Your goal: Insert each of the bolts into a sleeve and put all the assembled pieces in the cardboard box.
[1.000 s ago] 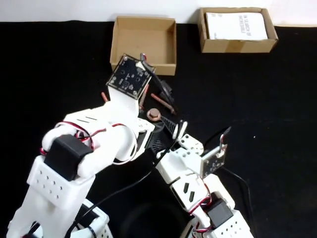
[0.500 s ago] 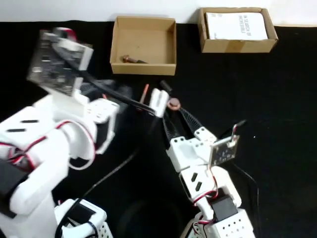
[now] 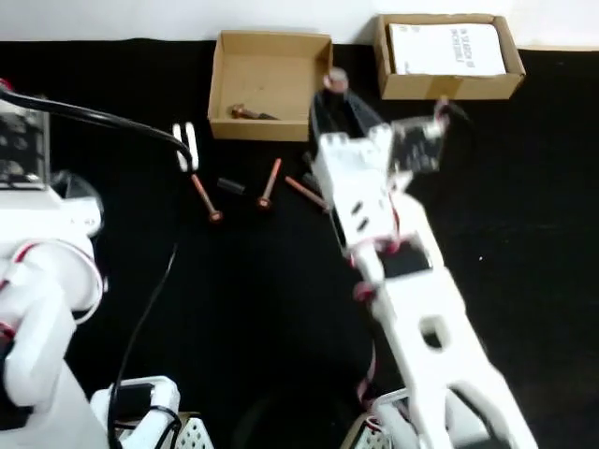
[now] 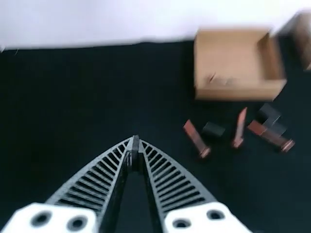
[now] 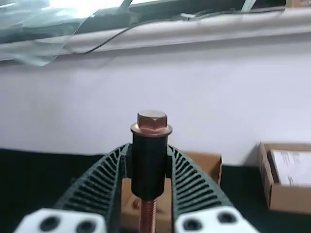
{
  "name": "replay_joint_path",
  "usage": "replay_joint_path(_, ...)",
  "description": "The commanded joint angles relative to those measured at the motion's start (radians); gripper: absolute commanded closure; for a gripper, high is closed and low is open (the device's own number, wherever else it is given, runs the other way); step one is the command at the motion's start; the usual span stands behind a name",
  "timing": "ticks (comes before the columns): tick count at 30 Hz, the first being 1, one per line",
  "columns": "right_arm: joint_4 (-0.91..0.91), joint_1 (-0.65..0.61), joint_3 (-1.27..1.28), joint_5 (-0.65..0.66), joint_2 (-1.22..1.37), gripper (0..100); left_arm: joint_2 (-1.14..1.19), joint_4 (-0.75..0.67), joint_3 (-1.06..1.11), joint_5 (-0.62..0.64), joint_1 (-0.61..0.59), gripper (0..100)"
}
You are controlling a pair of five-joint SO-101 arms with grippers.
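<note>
Right gripper (image 5: 148, 148) swung forward — clamping sleeved bolt (image 5: 151, 124).

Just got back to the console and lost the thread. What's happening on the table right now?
The right gripper's fingers are shut on a sleeve with a bolt through it, held up near the cardboard box. One assembled piece lies in that box. Three loose bolts and a few loose sleeves lie on the table in front of it. The left gripper is shut and empty, off to the side.
</note>
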Motion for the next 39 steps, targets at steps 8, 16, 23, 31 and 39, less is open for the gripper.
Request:
replay_joint_path(8, -0.116, 0.041, -0.619, 0.000, 0.685, 99.2, -0.404, -0.232, 0.602, -0.051, -0.084, 99)
replay_joint_path(16, -0.108, 0.091, -0.993, -0.002, 1.098, 99.2, -0.455, -0.308, 0.808, -0.051, -0.082, 99)
replay_joint_path(23, -0.027, 0.091, -1.230, -0.006, 1.319, 99.2, -0.455, -0.376, 0.886, -0.051, -0.079, 99)
replay_joint_path(31, 0.206, 0.104, -1.402, -0.064, 1.409, 99.2, -0.455, -0.425, 0.974, -0.051, -0.077, 99)
replay_joint_path(39, 0.314, 0.084, -1.434, -0.086, 1.474, 99.2, -0.455, -0.425, 0.981, -0.051, -0.077, 99)
